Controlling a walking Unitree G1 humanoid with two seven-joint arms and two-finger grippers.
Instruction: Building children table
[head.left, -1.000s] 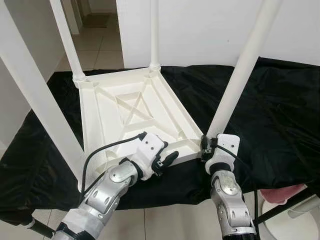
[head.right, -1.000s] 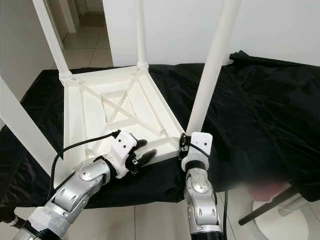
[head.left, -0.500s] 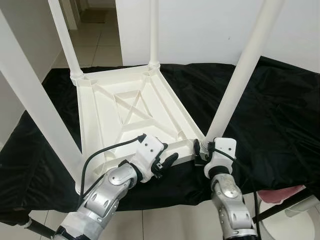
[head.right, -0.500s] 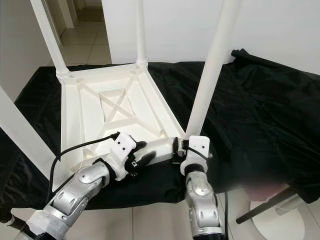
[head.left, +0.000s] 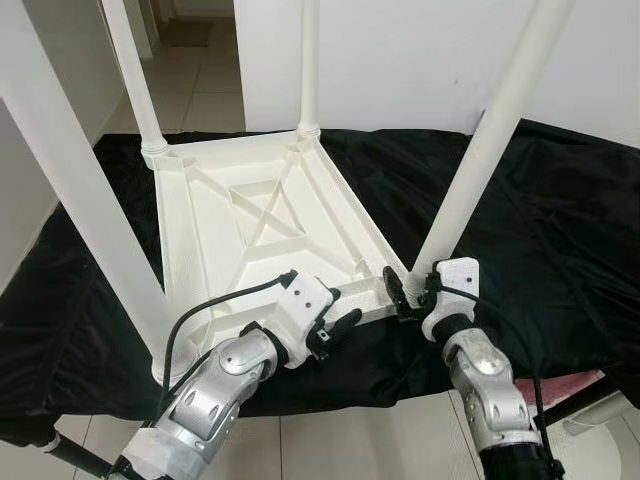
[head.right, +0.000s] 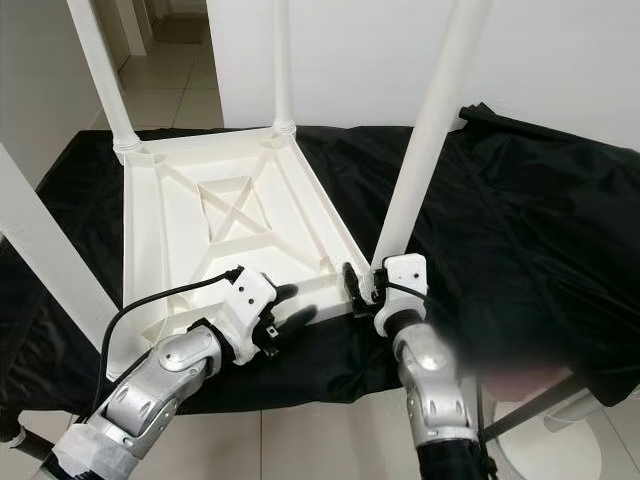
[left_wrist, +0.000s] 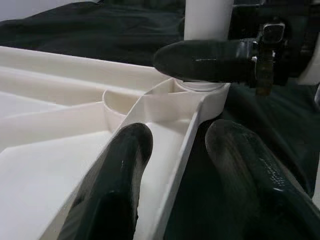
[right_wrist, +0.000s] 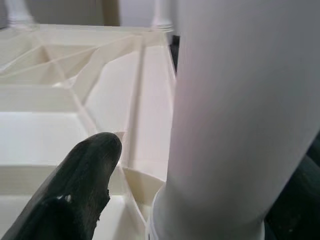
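Since a second ago, the right gripper (head.left: 413, 297) has swung round at the near right corner: its white wrist block now sits to the right of the leg (head.left: 478, 160), with one black finger (head.left: 392, 290) reaching across the front of the leg's foot, and the forearm leans out to the right instead of standing straight below. The left gripper (head.left: 336, 326) has hardly shifted.

Starting at the left, the white table (head.left: 200, 250) lies upside down on a black cloth (head.left: 560, 230), its four legs pointing up. The left arm comes up from below with its elbow bent, and its gripper straddles the near rim of the table (left_wrist: 175, 150), one finger (left_wrist: 117, 170) inside the rim and the other outside on the cloth side. The fingers are apart, close around the rim, though I cannot tell whether they press on it.

Further right, the right gripper's fingers stand open about the base of the leg where it enters the corner socket (left_wrist: 200, 90); the second finger is hidden behind the leg.

All four legs look seated, so the step in hand seems to be securing this last leg while the left gripper steadies the frame. The next move likely calls for a firm grip on the leg's base and a push or twist into the socket, without tipping the table.
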